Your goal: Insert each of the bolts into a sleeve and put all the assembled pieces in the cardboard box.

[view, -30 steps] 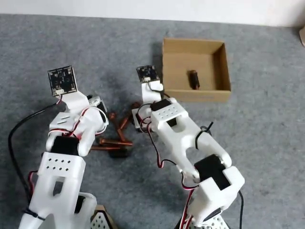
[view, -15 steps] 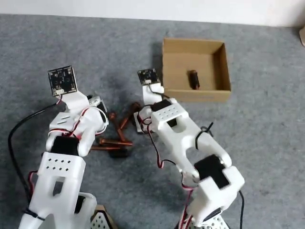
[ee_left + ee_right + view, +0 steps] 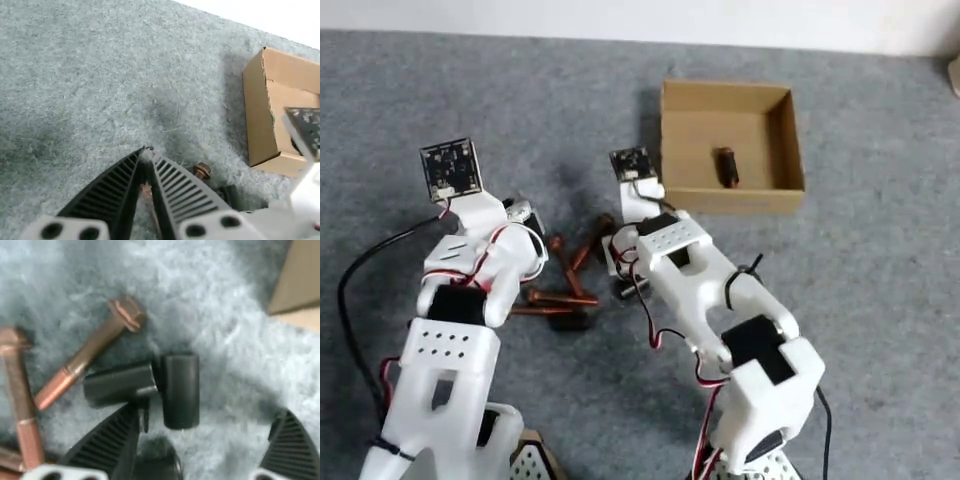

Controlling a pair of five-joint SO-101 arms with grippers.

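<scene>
Two black sleeves lie on the grey carpet, one (image 3: 180,390) between the fingers of my open right gripper (image 3: 205,415), the other (image 3: 120,382) touching it. Copper bolts (image 3: 90,357) lie just beyond; the high view shows them as a loose group (image 3: 565,295) between the arms. My left gripper (image 3: 147,155) hangs shut over the carpet. A sliver of copper shows in the slit between its fingers, and I cannot tell whether it is held. The cardboard box (image 3: 780,190) holds one assembled piece (image 3: 725,165).
Another dark sleeve (image 3: 570,320) lies by the bolts near the left arm. A bolt head (image 3: 202,171) and the box wall (image 3: 260,115) show beyond the left gripper. Open carpet spreads left and right of both arms.
The right arm has stayed nearly still over the sleeves. The left arm has not moved.
</scene>
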